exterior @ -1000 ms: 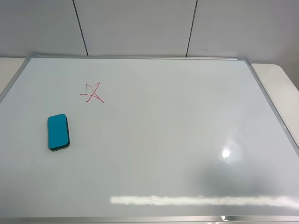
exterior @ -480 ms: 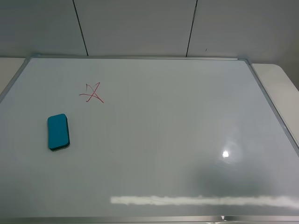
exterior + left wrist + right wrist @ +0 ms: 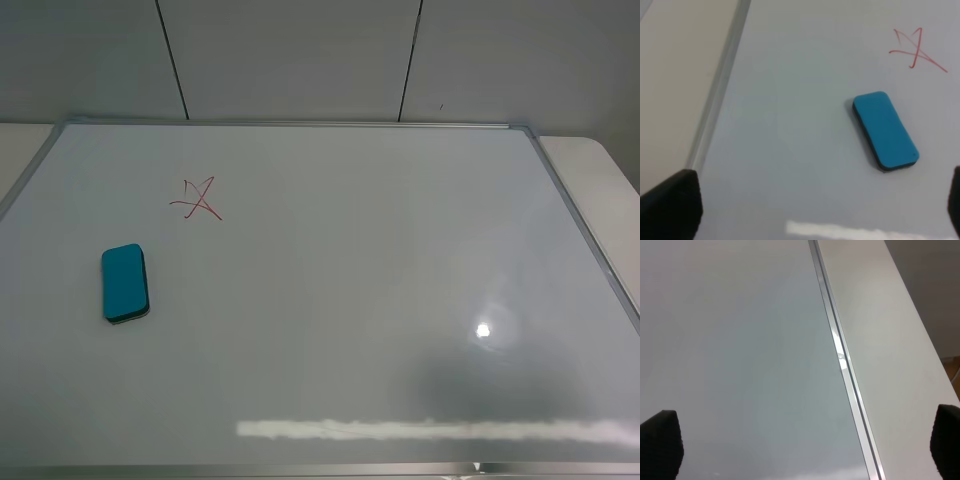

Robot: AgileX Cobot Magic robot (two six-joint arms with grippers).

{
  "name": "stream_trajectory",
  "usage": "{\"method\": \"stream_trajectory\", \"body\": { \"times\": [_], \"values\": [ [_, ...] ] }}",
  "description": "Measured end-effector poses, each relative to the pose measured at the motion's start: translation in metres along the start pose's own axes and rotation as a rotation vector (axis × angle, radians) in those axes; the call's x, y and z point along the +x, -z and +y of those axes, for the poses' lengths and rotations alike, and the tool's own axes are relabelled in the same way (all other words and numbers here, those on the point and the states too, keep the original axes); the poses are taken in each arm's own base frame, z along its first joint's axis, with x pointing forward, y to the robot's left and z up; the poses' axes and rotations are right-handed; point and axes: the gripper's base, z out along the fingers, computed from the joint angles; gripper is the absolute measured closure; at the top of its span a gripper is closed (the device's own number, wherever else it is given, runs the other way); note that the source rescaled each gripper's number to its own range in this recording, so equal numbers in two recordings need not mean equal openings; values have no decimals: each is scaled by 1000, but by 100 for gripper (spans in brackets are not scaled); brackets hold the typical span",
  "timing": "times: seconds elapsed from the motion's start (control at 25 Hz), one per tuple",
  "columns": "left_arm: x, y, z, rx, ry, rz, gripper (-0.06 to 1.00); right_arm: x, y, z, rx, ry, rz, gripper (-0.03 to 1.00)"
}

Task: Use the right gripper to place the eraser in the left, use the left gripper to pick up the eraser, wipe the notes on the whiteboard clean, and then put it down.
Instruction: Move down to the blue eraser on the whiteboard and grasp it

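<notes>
The teal-blue eraser point(image 3: 125, 283) lies flat on the left part of the whiteboard point(image 3: 340, 280). It also shows in the left wrist view point(image 3: 885, 130). The red star-like notes point(image 3: 197, 199) sit a little beyond it, also in the left wrist view point(image 3: 916, 49). Neither arm shows in the exterior high view. The left gripper point(image 3: 815, 200) is open, its black fingertips point(image 3: 671, 202) at the frame's corners, well back from the eraser. The right gripper point(image 3: 805, 440) is open and empty over the board's right frame edge point(image 3: 840, 355).
The board's silver frame point(image 3: 300, 124) runs along all sides. A beige table surface point(image 3: 600, 190) lies outside the right edge and also outside the left edge point(image 3: 680, 75). A grey panelled wall point(image 3: 300, 55) stands behind.
</notes>
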Motion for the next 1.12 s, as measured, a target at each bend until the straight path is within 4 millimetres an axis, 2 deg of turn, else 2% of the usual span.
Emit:
{"method": "stream_trajectory", "body": {
  "times": [1.12],
  "values": [
    [0,0,0,0,-3,0,-6,0,0,0,0,0,0,-3]
  ]
}}
